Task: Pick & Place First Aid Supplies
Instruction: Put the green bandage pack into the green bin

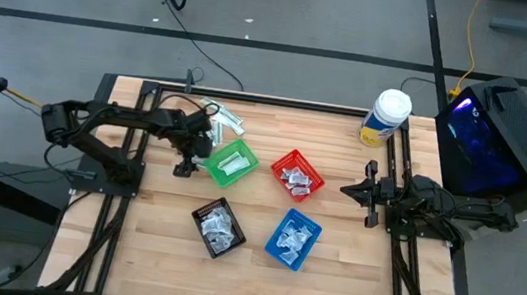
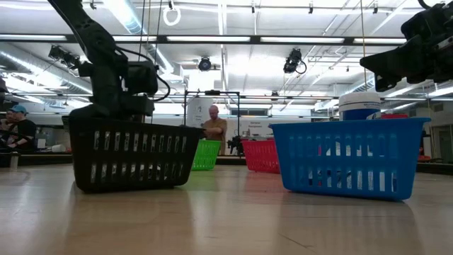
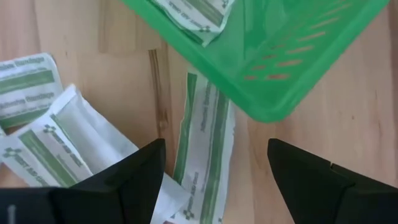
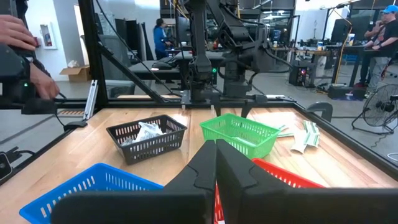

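the left pincer (image 3: 214, 171) hangs with its two dark fingers (image 3: 134, 171) spread wide and nothing between them, poised directly over a narrow green-striped bandage strip (image 3: 205, 134) that lies flat on the worktop (image 3: 348, 112). the strip's long axis runs away from the wrist toward the green basket (image 3: 292, 56), so the fingers straddle it across its narrow width, which looks like the right set for closing on it. its far end sits just beside, perhaps slightly under, the basket's near corner, and that corner is the tight edge here: a straight descent seems clear, but any drift forward would likely meet the plastic wall. to one side, other wrapped strips (image 3: 56, 134) lie overlapping and close to the finger on that side, so that finger could nudge them; the other side is bare wood with room to spare. more strips already lie in the green basket. from above, the left pincer (image 1: 184, 166) is at the green basket's (image 1: 231, 164) left edge, with a loose strip or two (image 1: 227, 119) behind it, and this arm is by far the nearer. farther off stand the black basket (image 1: 218, 228), red basket (image 1: 297, 175) and blue basket (image 1: 293, 238), each holding packets. the right pincer (image 1: 347, 190) is closed, empty, parked well apart at the worktop's right side.
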`<state>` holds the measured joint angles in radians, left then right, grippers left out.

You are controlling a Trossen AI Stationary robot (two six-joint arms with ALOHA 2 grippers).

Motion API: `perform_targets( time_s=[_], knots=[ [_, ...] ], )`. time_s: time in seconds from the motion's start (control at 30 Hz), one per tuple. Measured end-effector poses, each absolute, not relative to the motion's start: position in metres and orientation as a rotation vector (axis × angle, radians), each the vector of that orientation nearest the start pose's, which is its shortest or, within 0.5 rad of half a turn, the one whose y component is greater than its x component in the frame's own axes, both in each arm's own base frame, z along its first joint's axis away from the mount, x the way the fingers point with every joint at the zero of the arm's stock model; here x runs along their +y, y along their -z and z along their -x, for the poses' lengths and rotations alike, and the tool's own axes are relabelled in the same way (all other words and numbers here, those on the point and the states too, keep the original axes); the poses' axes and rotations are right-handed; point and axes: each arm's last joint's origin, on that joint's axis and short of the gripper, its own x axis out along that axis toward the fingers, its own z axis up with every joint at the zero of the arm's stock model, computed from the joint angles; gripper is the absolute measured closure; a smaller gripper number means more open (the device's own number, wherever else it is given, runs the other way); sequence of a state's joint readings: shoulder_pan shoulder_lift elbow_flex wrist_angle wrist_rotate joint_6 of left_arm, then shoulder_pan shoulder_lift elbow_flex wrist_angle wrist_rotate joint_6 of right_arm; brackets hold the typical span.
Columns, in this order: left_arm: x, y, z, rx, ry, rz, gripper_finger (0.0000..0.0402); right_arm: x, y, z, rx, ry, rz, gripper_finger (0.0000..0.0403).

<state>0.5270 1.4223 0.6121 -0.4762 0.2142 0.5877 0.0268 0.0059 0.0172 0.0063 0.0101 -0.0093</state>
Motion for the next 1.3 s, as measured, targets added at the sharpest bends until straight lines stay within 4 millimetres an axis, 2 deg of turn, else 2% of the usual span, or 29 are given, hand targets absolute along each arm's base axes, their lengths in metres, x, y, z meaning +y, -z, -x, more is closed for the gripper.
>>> perform_targets(
  time_s=[0.5, 0.6, 0.83, 0.97, 1.3],
  knots=[
    [0.1068, -0.1278, -0.1970, 1.258, 0.084, -0.057, 0.0115, 0.0023, -0.1695, -0.0970, -0.018, -0.017, 0.009, 0.0390],
    [0.1067, -0.1277, -0.1972, 1.260, 0.086, -0.068, 0.0135, 0.0023, -0.1695, -0.0970, -0.017, -0.016, 0.009, 0.0390],
    [0.1068, -0.1274, -0.1971, 1.263, 0.073, -0.061, 0.0219, 0.0023, -0.1695, -0.0970, -0.017, -0.016, 0.009, 0.0390],
    [0.1068, -0.1271, -0.1971, 1.264, 0.058, -0.038, 0.0254, 0.0023, -0.1694, -0.0970, -0.017, -0.017, 0.009, 0.0390],
    [0.1064, -0.1269, -0.1969, 1.264, 0.057, -0.029, 0.0270, 0.0023, -0.1696, -0.0970, -0.018, -0.016, 0.009, 0.0390]
  ],
)
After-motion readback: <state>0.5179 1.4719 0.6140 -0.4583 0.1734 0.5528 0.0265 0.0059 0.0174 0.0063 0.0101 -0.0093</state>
